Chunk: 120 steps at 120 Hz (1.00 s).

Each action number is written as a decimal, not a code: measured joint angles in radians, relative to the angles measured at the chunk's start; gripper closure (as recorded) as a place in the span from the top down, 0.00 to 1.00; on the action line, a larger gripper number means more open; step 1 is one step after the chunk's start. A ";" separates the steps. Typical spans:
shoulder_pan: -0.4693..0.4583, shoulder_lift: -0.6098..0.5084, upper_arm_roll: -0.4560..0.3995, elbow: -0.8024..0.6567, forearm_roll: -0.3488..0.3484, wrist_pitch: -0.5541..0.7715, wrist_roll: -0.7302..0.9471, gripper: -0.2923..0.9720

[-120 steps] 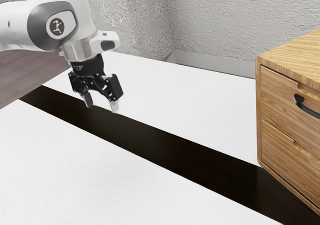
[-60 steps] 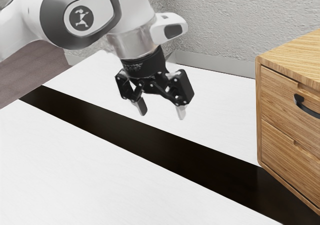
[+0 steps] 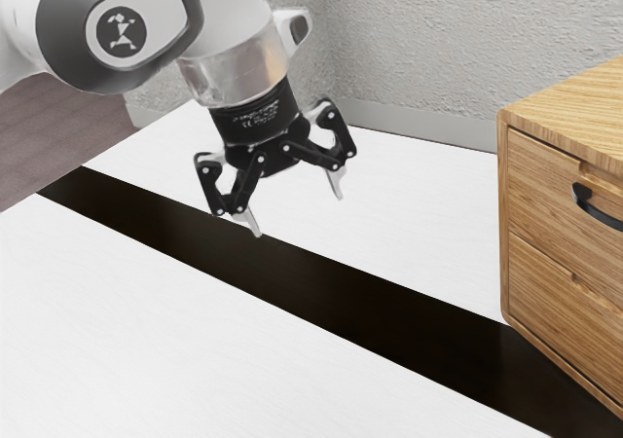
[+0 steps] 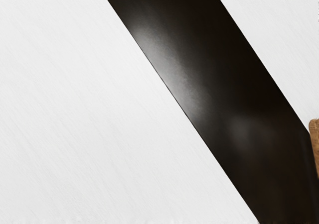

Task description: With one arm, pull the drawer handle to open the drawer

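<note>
In the exterior view we are hanging our gripper [image 3: 297, 209] above the white bench [image 3: 146, 341], over the edge of its dark stripe [image 3: 389, 326]; the fingers [image 3: 251, 219] are standing spread wide with nothing between them, which we are judging to be readiness to straddle the drawer handle [image 3: 599, 212]; that dark handle is sitting on the upper drawer [image 3: 540, 190] of the wooden cabinet [image 3: 560, 302] at the exterior view's right, well apart from the gripper; the drawer front is lying flush, so we are judging the approach to be the step in hand. In the wrist view we are looking down on the bench [image 4: 65, 109] and the dark stripe [image 4: 209, 84], with a sliver of the cabinet [image 4: 315, 144] peeking in beside the stripe; this is telling us the hand is pointing at the bench, not at the handle.
</note>
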 joint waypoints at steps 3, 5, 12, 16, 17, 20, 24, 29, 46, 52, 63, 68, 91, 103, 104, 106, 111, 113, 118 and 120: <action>-0.040 -0.022 0.000 -0.025 -0.001 0.017 -0.022 0.77; -0.074 -0.032 0.000 -0.037 -0.002 0.028 -0.036 0.77; -0.157 -0.051 0.001 -0.073 -0.005 0.072 -0.080 0.77; -0.171 -0.056 0.001 -0.090 -0.007 0.098 -0.102 0.77; -0.172 -0.057 0.001 -0.094 -0.007 0.104 -0.108 0.77; -0.174 -0.059 0.001 -0.108 -0.010 0.123 -0.123 0.77; -0.175 -0.063 0.001 -0.128 -0.013 0.151 -0.143 0.77; -0.175 -0.068 0.001 -0.154 -0.016 0.191 -0.167 0.77; -0.192 -0.064 0.001 -0.199 -0.022 0.330 -0.236 0.77; -0.205 -0.061 0.001 -0.218 -0.022 0.384 -0.257 0.77; -0.234 -0.055 -0.001 -0.237 -0.022 0.473 -0.292 0.77; -0.241 -0.051 -0.002 -0.237 -0.022 0.505 -0.306 0.77; -0.246 -0.027 -0.003 -0.241 -0.021 0.606 -0.359 0.77; -0.244 0.000 -0.003 -0.234 -0.017 0.645 -0.380 0.77; -0.244 0.001 -0.004 -0.234 -0.017 0.647 -0.382 0.77; -0.245 0.004 -0.004 -0.233 -0.016 0.653 -0.385 0.77; -0.247 0.008 -0.007 -0.232 -0.014 0.665 -0.392 0.77; -0.249 0.009 -0.007 -0.232 -0.014 0.670 -0.395 0.77; -0.254 0.015 -0.009 -0.229 -0.013 0.680 -0.402 0.77; -0.254 0.017 -0.011 -0.229 -0.013 0.683 -0.404 0.77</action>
